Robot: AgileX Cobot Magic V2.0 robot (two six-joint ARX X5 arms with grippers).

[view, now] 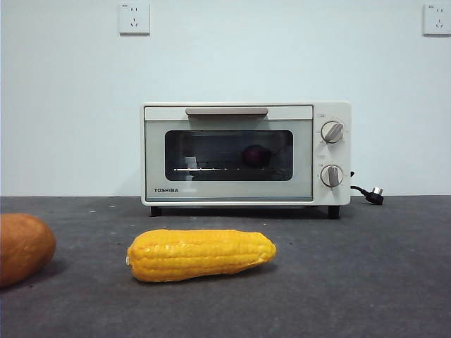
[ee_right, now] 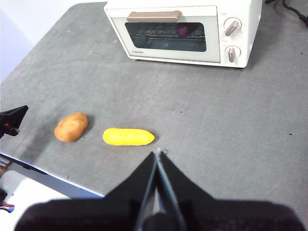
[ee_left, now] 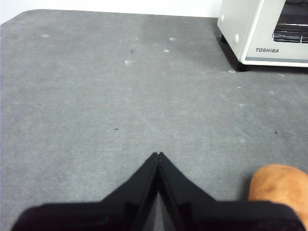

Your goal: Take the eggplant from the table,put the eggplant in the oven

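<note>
Eggplant point(view: 256, 155) inside closed oven point(view: 245, 153), centre of front frame, well apart from both claws, left gripper point(ee_left: 158, 155) and right gripper point(ee_right: 158, 152) jaws pressed together, empty, above table point(view: 352, 282).

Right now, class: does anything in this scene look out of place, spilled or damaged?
Nothing stands out. The eggplant sits inside the closed oven; the corn and the orange-brown vegetable lie intact on the table.

There is one oven point(view: 246, 153) with two knobs point(view: 332, 132). One eggplant point(view: 256, 155) sits inside it. There is one corn cob point(view: 201, 254), one orange-brown vegetable point(view: 23, 248) and two wall sockets point(view: 134, 18).
</note>
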